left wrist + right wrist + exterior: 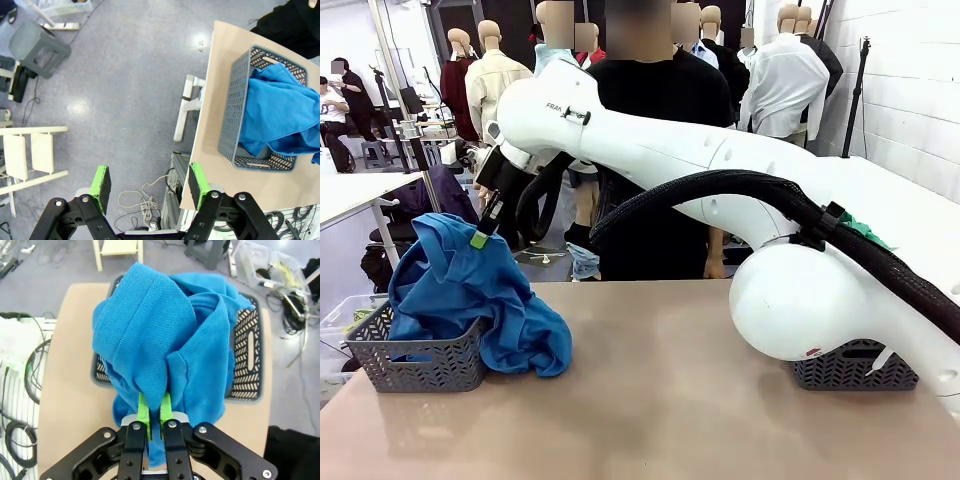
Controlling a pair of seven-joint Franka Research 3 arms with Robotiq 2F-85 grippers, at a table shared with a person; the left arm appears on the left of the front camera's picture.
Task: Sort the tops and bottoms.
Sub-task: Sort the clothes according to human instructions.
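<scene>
Now the right gripper (154,412) pinches a bright blue garment (460,290) above the grey basket (420,365) at the table's left end.

Its green pads (143,410) are nearly closed on a fold of the cloth, and the blue fabric hangs from them into the basket, with one part spilling over the basket's rim onto the tan table (650,400). Seen from the front, the white right arm crosses the middle of the picture to reach that side. The left gripper (150,185) hovers beyond the table edge over the floor, its jaws wide apart and holding nothing. A second grey basket (855,370) sits at the table's right end, partly hidden behind the arm, with a bit of sea-green cloth (865,232) above it.
</scene>
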